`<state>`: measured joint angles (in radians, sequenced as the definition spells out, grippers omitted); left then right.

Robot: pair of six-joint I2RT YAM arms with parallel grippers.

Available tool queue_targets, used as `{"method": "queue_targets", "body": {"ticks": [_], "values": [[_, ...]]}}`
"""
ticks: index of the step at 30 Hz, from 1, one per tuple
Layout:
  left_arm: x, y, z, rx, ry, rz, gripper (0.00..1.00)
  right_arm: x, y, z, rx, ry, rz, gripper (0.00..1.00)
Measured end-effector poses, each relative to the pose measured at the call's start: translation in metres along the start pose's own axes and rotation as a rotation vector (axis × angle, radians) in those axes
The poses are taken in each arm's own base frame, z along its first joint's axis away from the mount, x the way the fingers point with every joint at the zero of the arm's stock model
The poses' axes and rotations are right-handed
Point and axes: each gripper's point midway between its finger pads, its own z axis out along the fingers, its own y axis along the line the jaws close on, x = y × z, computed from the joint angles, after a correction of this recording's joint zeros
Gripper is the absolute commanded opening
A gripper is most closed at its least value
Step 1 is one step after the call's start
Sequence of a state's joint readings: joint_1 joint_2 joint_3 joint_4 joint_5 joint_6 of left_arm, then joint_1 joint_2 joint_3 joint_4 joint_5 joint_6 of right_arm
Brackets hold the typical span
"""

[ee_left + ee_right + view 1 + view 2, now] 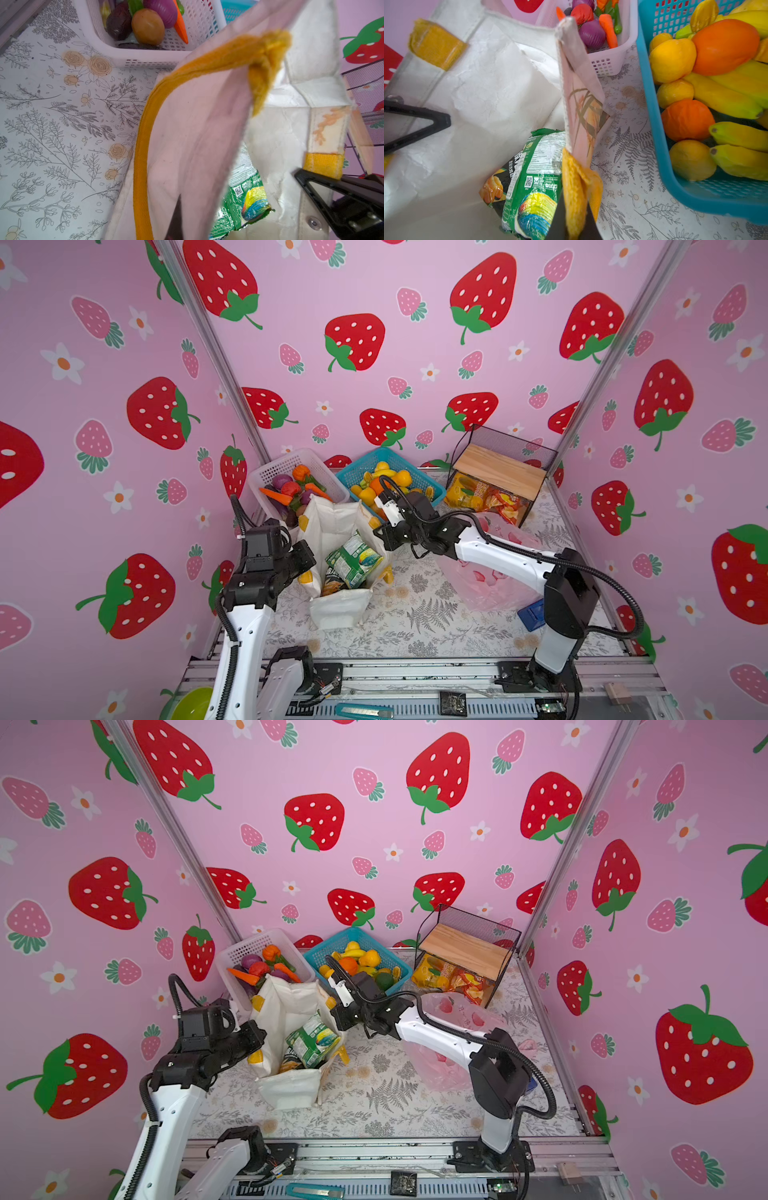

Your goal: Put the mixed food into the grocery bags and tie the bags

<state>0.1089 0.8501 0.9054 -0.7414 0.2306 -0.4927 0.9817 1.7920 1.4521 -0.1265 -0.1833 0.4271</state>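
The left pincer (306, 569) pinches the rim and the right pincer (379, 531) a yellow handle (143, 145) of the white tote (336, 608) standing on the worktop (415, 614), probably to bring them together for tying. Snack packets (353, 562) sit inside.

- Bright, soft, even light fills both top views; the pink walls (374, 290) show no glare.
- Shadows are faint, one lying on the table cover (415, 614) beside the white tote (336, 605).
- Toward the edges of both top views the prints stretch and the frame post (216, 352) bows slightly.
- In the left wrist view the yellow handle (141, 145), close to the lens, is blurred.
- In the right wrist view the yellow handle (575, 197) is soft too; the green packet (537, 187) and orange toy fruit (724, 45) carry a mild sheen.
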Motion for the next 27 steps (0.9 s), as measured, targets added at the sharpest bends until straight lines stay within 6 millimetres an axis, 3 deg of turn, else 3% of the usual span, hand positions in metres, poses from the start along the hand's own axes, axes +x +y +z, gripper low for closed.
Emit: {"method": "queue_targets", "body": {"ticks": [6, 11, 15, 19, 21, 23, 25, 27], "values": [[-0.018, 0.012, 0.028, -0.045, 0.038, -0.049, 0.01, -0.013, 0.006, 0.002, -0.023, -0.049, 0.036, 0.09], [-0.035, 0.033, 0.048, -0.088, 0.071, -0.129, 0.04, -0.03, 0.019, 0.017, -0.103, -0.079, 0.056, 0.38], [-0.044, 0.038, 0.066, -0.084, 0.124, -0.175, 0.09, -0.037, 0.023, 0.013, -0.122, -0.105, 0.034, 0.57], [-0.06, 0.041, 0.073, -0.072, 0.131, -0.204, 0.1, -0.039, 0.019, -0.017, -0.112, -0.134, 0.009, 0.62], [-0.07, 0.047, 0.072, -0.076, 0.113, -0.226, 0.15, -0.042, 0.01, -0.044, -0.095, -0.17, 0.002, 0.64], [-0.079, 0.052, 0.07, -0.08, 0.092, -0.24, 0.23, -0.042, -0.009, -0.071, -0.054, -0.207, 0.011, 0.66], [-0.086, 0.054, 0.069, -0.082, 0.072, -0.242, 0.38, -0.037, -0.039, -0.1, 0.028, -0.248, 0.028, 0.68], [-0.088, 0.053, 0.068, -0.078, 0.064, -0.237, 0.47, -0.025, -0.072, -0.121, 0.121, -0.266, 0.053, 0.71]]}}
